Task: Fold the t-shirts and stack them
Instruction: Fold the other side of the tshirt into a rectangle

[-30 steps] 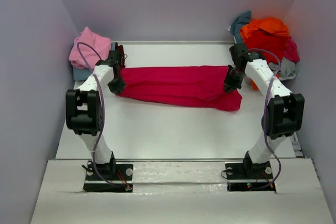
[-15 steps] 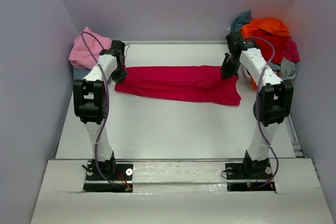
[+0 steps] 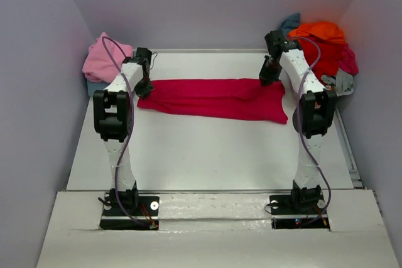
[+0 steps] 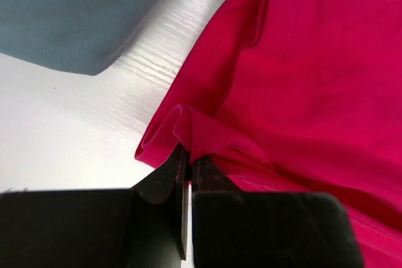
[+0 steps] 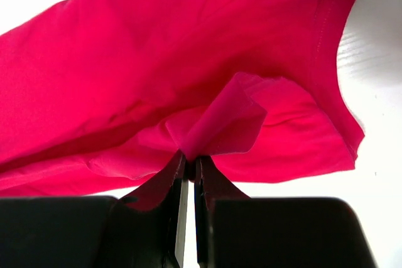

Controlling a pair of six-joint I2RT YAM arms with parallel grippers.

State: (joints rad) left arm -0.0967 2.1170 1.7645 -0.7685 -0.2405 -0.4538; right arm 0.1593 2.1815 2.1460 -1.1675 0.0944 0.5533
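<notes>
Top: red tee [image 3: 217, 98] lies on bench [image 3: 207, 155], stretched between left fingers [image 3: 144, 87] and right fingers [image 3: 267, 75], both clenched on its ends. Vs 1 s ago both arms sit farther back, tee dragged along.
L wrist: tiny pinch at tips, uneven pull could slip it.
R wrist: same; maybe one layer only.

Setting: lab-type robot test cell. A white bench [image 3: 207, 155] is boxed in on three sides by plain pale walls [image 3: 213, 4]. Two white arms [image 3: 122, 167] stand on black base plates [image 3: 129, 213] bolted at its near edge. Loose t-shirts [image 3: 320, 42] are heaped at the far right corner.
</notes>
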